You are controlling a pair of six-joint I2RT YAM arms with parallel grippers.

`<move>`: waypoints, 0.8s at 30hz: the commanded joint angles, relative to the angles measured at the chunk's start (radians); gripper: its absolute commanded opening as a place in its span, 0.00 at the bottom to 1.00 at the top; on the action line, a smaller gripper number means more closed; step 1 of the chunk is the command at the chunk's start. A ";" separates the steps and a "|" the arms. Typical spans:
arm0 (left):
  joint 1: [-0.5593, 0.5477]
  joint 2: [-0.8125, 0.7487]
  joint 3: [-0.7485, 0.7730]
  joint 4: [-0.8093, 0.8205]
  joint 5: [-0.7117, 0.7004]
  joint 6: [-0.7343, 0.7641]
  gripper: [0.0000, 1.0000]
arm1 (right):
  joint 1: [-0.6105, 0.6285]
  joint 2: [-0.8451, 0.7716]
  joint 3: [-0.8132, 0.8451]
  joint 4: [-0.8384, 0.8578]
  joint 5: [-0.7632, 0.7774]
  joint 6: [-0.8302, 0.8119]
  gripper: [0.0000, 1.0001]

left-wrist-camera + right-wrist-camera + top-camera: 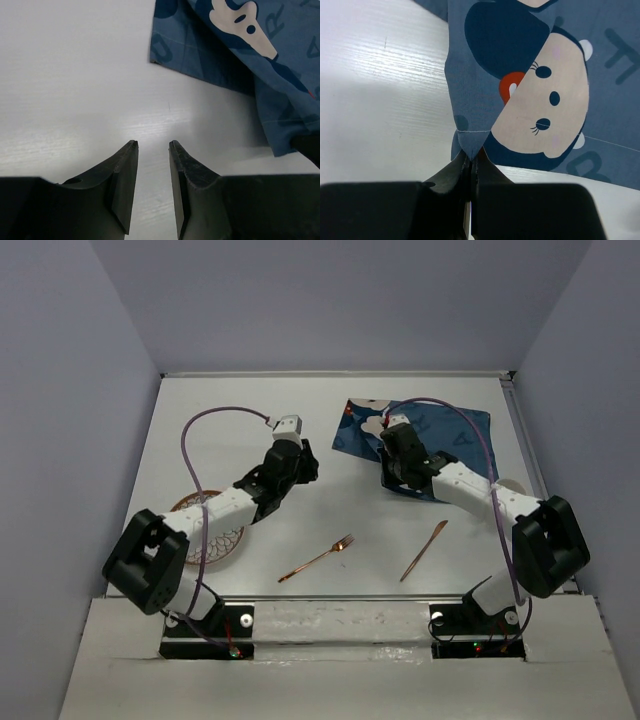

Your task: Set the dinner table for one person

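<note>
The white dinner table (330, 510) holds a blue cloth printed with letters and bear faces (445, 430) at the back right. My right gripper (392, 468) is shut on the cloth's near-left corner; in the right wrist view the cloth (485, 75) rises in a pinched fold from the closed gripper (470, 156). My left gripper (306, 462) is open and empty, low over the bare table (75, 75) just left of the cloth (235, 55). A copper fork (318, 558) and a copper knife (425, 550) lie near the front. A patterned plate (222, 543) sits at the front left, partly under my left arm.
A pale round object (513, 485) shows at the right edge behind my right arm, mostly hidden. Grey walls enclose the table on three sides.
</note>
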 commanded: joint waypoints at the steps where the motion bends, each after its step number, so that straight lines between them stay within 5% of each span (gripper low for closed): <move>1: -0.004 0.144 0.163 0.059 -0.040 0.073 0.41 | 0.006 -0.058 -0.016 0.002 0.057 -0.008 0.00; 16: 0.005 0.710 0.760 -0.180 0.016 0.199 0.50 | 0.006 -0.122 -0.053 0.017 0.030 -0.025 0.00; 24: 0.016 0.777 0.814 -0.214 -0.023 0.192 0.52 | 0.006 -0.144 -0.065 0.028 0.011 -0.025 0.00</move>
